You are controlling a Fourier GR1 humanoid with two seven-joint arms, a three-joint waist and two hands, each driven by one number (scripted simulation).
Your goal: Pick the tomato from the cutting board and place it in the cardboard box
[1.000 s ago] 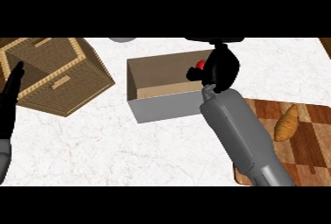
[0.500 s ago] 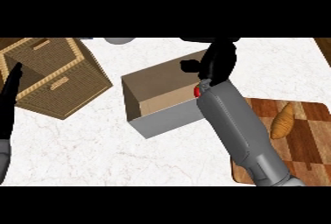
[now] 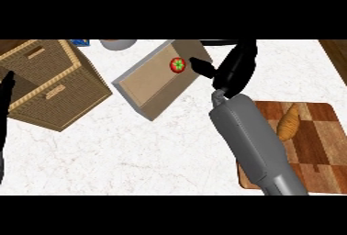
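Tomato (image 3: 177, 64): small, round, red, with a green star-shaped stem patch on top. Lay inside the cardboard box (image 3: 152, 85), near its far end, on the tan floor. Sat just left of the right hand (image 3: 234, 69), close to the thumb tip but apart from it. Right hand hung over the box's far right corner, fingers fairly straight, thumb spread toward the tomato, holding nothing. Box stood skewed on the white counter (image 3: 136, 156), between a wicker basket (image 3: 51, 82) and a wooden cutting board (image 3: 318, 137) carrying a bread loaf (image 3: 287, 123). Left hand (image 3: 7, 89) showed at the left edge, fingers up and straight.
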